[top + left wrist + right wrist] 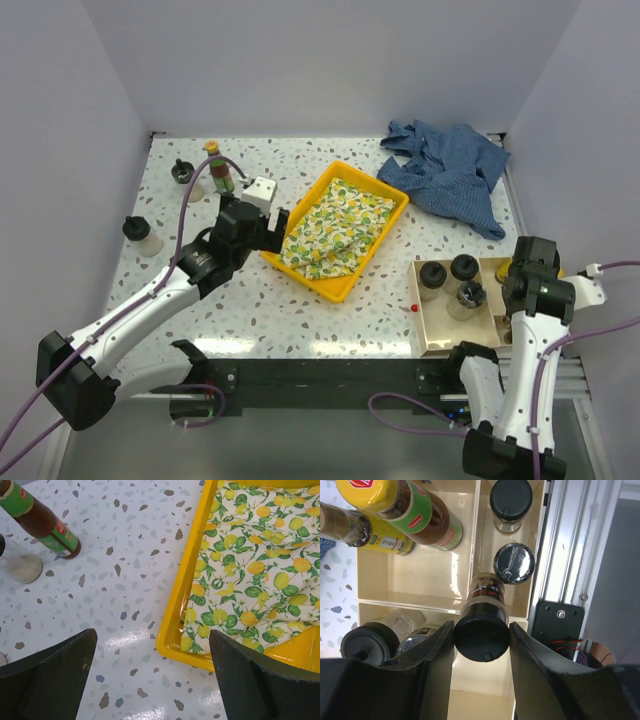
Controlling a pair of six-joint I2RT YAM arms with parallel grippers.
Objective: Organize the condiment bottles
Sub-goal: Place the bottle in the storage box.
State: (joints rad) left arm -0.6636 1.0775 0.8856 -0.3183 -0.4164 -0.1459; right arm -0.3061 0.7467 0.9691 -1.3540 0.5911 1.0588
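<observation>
My right gripper [481,628] is shut on the lid of a black-lidded jar [487,597] over the cream organizer box [420,575]. The box holds a yellow-capped green-labelled bottle [415,510], a yellow-labelled bottle [370,534] and several black-lidded jars [514,562]. In the top view the right gripper [522,290] hangs over the box's [432,338] right side. My left gripper [152,680] is open and empty above the table by the yellow tray's [187,605] corner. A green-labelled amber bottle [47,530] and a clear jar [20,566] stand to its far left.
The yellow tray [300,265] holds a lemon-print cloth [335,225]. A blue cloth [450,170] lies at the back right. Two black-lidded jars [183,172] [141,235] and the green bottle [219,170] stand on the left. A small red bit [413,307] lies by the box.
</observation>
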